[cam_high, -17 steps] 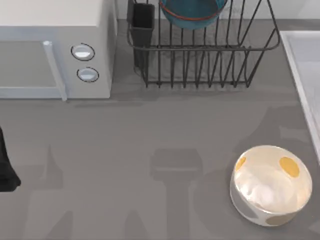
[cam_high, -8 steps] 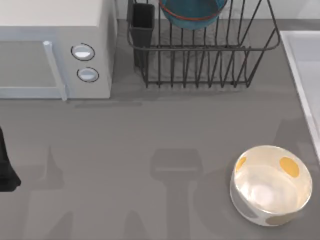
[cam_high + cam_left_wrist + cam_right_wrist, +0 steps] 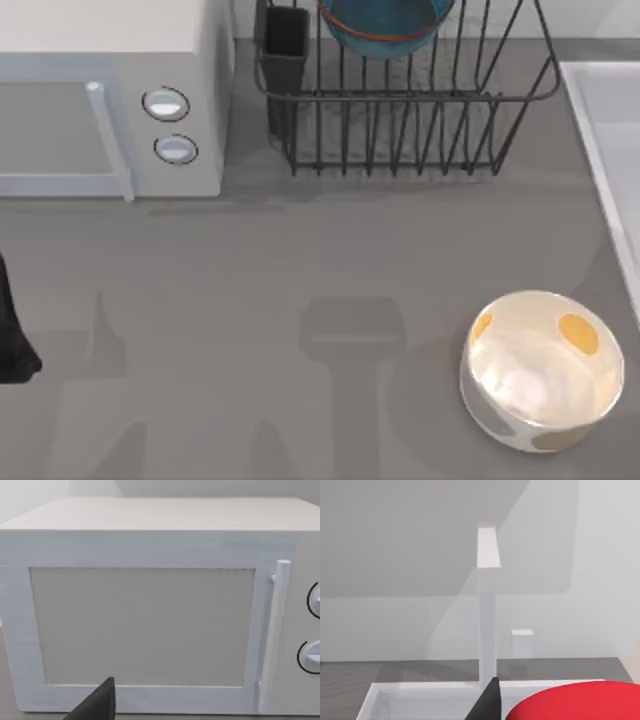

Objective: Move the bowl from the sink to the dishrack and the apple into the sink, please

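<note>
Right wrist view: the apple (image 3: 575, 702) sits against the right gripper's dark finger (image 3: 487, 702) above the sink (image 3: 420, 692) (grip unclear); top view: teal bowl (image 3: 385, 25) racked at 12 o'clock.

apple (image 3: 572, 702): red, close to camera | sink (image 3: 420, 689): pale rim beyond it | faucet (image 3: 487, 615): upright behind rim

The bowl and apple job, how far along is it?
The bowl already sits in the dishrack, so that half looks done. In the right wrist view the apple is close to the camera, above the sink, apparently carried. Left: putting it down in the sink. The left arm is parked at the table's left edge.
</note>
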Tool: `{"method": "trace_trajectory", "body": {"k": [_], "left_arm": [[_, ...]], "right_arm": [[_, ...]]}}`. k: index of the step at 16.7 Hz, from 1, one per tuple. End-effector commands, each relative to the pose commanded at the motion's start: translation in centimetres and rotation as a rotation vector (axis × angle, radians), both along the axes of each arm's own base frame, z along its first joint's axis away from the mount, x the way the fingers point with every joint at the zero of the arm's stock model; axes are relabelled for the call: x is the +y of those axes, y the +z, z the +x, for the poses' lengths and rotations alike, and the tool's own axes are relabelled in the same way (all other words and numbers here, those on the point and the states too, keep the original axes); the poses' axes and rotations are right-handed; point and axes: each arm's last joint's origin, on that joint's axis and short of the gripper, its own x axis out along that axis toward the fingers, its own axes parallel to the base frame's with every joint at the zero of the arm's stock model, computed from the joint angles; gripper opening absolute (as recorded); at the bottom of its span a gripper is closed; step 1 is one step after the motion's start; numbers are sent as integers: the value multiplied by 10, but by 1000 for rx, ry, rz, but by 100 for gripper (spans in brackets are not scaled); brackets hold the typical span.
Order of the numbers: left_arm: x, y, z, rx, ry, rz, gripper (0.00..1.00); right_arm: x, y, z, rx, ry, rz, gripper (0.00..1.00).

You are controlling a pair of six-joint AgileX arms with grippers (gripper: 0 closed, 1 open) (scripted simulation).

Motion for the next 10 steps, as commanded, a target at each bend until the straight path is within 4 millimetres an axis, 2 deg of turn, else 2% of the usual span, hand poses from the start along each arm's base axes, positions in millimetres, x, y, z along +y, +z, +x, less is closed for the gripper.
{"method": "trace_trajectory", "body": {"k": [6,10], "left_arm": [[0,0,0,0,0,0,100],[0,0,0,0,0,0,100]], "right_arm": [[-1,-73,2,-39,3,-27,0],[6,-105,-7,-31,5,-23,0]]}}
